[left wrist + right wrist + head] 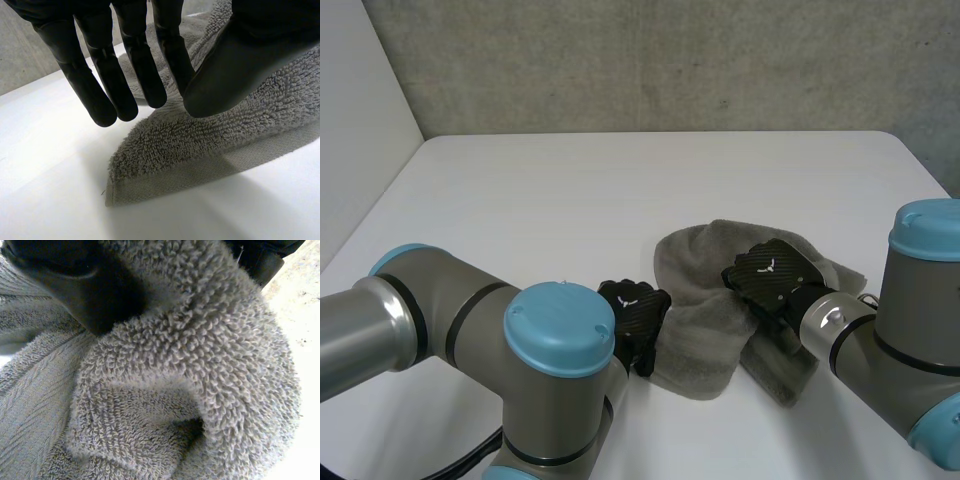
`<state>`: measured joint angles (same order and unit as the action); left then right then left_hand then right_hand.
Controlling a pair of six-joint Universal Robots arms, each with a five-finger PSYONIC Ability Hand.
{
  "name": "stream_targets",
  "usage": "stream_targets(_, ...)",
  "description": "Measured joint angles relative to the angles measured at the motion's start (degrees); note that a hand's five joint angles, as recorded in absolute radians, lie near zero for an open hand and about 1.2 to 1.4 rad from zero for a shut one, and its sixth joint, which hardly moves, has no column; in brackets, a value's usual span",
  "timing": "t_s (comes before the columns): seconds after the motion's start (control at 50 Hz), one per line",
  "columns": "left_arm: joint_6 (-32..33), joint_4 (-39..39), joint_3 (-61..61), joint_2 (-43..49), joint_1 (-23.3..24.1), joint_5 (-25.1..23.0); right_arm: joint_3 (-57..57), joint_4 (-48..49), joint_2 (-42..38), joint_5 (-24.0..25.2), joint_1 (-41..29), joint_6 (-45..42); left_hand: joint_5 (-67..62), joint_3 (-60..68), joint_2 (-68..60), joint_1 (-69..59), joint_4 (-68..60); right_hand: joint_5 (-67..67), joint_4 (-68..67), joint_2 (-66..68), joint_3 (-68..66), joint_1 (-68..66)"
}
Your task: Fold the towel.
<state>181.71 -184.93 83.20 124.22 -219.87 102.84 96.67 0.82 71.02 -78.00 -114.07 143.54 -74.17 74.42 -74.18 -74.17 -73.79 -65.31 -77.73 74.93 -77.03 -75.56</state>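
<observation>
Plainly, the grey towel (705, 340) lay rumpled on the white table (570, 200), partly under the 2 hands and partly between them; a ribbed band ran across the part nearest the left hand's fingers.

The left hand (635, 318) stood at the towel's edge. In its own wrist view its fingers (107, 90) were straight and slightly spread, their tips hanging over the cloth's edge and the bare table beside it. The thumb (235, 75) was held well apart from them, over the pile; this hand was set to close, but whether it had hold of any cloth could not be told. Whether the thumb touched the pile could not be told. 1 hemmed corner of the towel (200, 135) lay flat on the table just past the fingertips.

The right hand (775, 275) sat on the middle of the towel, its back upward. In its wrist view a thick fold of the towel (200, 365) rose between the thumb (95, 295) and the rest of the hand, pressed close on both sides; the hand was closed on that fold, pinching it. Below the thumb the cloth sagged into a deep crease. The 2 hands were near each other but apart, with towel between them.
</observation>
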Motion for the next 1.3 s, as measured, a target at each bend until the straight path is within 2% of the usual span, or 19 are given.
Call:
stream_targets(0.02, 0.25, -0.41, 0.11, -0.09, -0.03, -0.41, -0.06, -0.28, 0.11, 0.39, 0.16, 0.30, 4.32, -4.37, 4.18, 4.10, 4.35, -0.09, 0.00, 0.14, -0.01, -0.05)
stream_targets(0.06, 1.82, -2.97, 0.71, -0.74, -0.16, -3.00, -0.54, -2.28, 0.92, 3.06, 1.19, 2.26, 24.30, -24.45, 23.96, 25.44, 25.09, -0.09, 0.00, 0.22, -0.01, -0.05)
stream_targets(0.08, 2.33, -3.80, 0.92, -0.93, -0.21, -3.84, -0.67, -2.85, 1.14, 3.79, 1.48, 2.83, 30.21, -31.56, 30.90, 31.35, 32.36, -0.09, 0.00, 0.22, -0.01, -0.05)
stream_targets(0.12, 3.86, -6.25, 1.51, -1.55, -0.38, -6.33, -1.19, -4.92, 1.95, 6.59, 2.58, 4.87, 52.10, -52.04, 50.78, 50.69, 52.28, -0.08, 0.00, 0.22, -0.01, -0.05)
stream_targets(0.16, 4.77, -7.68, 1.92, -1.90, -0.50, -7.81, -1.51, -6.06, 2.38, 8.13, 3.21, 5.97, 58.56, -58.10, 57.14, 57.15, 57.38, -0.08, 0.00, 0.22, -0.01, -0.05)
stream_targets(0.28, 5.80, -9.30, 2.35, -2.32, -0.79, -9.34, -1.97, -7.57, 2.79, 10.07, 4.20, 6.88, 60.74, -59.61, 58.77, 58.15, 58.08, -0.09, 0.00, 0.22, -0.01, -0.05)
stream_targets(0.64, 5.68, -9.11, 3.55, -2.03, -3.03, -8.78, -1.64, -7.49, 3.17, 9.45, 4.58, 5.41, 60.77, -59.64, 58.78, 58.17, 58.09, -0.09, 0.00, 0.22, -0.01, -0.05)
stream_targets(0.92, 5.73, -9.41, -1.05, 1.68, -3.78, -9.58, 0.05, -7.96, 4.96, 9.78, 3.84, 5.55, 59.17, -59.48, 58.59, 58.15, 58.01, -0.09, 0.00, 0.22, -0.01, -0.05)
stream_targets(1.04, 5.71, -9.26, -3.24, 4.69, -3.67, -9.68, 0.22, -7.95, 5.05, 9.86, 3.84, 5.59, 45.27, -45.70, 45.58, 45.54, 44.89, -0.09, 0.00, 0.22, -0.01, -0.06)
stream_targets(1.1, 5.71, -9.21, -4.15, 6.06, -3.65, -9.67, 0.23, -7.88, 5.04, 9.87, 3.85, 5.60, 30.37, -30.35, 30.45, 30.16, 29.26, -0.09, 0.00, 0.22, -0.01, -0.05)
stream_targets(1.12, 5.71, -9.22, -4.49, 6.51, -3.64, -9.65, 0.25, -7.80, 5.04, 9.85, 3.85, 5.61, 18.85, -17.28, 17.63, 17.02, 16.93, -0.09, 0.00, 0.22, -0.01, -0.05)
stream_targets(1.14, 5.70, -9.22, -4.61, 6.71, -3.64, -9.64, 0.27, -7.74, 5.03, 9.84, 3.86, 5.62, 13.15, -12.63, 13.01, 11.11, 11.01, -0.09, 0.00, 0.22, -0.01, -0.06)
stream_targets(1.18, 5.67, -9.21, -5.02, 7.27, -3.66, -9.59, 0.33, -7.49, 5.02, 9.76, 3.89, 5.64, -4.23, 5.43, -5.01, -5.53, -6.22, -0.09, 0.00, 0.22, -0.01, -0.05)
stream_targets(1.22, 5.62, -9.20, -5.20, 7.43, -3.69, -9.51, 0.39, -7.20, 5.02, 9.70, 3.91, 5.73, -8.70, 10.64, -9.71, -7.26, -10.73, -0.09, 0.00, 0.22, -0.01, -0.05)
stream_targets(1.3, 5.49, -9.16, -5.22, 6.24, -4.02, -9.16, 0.68, -5.46, 5.46, 9.60, 3.83, 6.23, -10.25, 13.57, -10.75, -7.47, -13.08, -0.09, 0.00, 0.22, -0.01, -0.06)
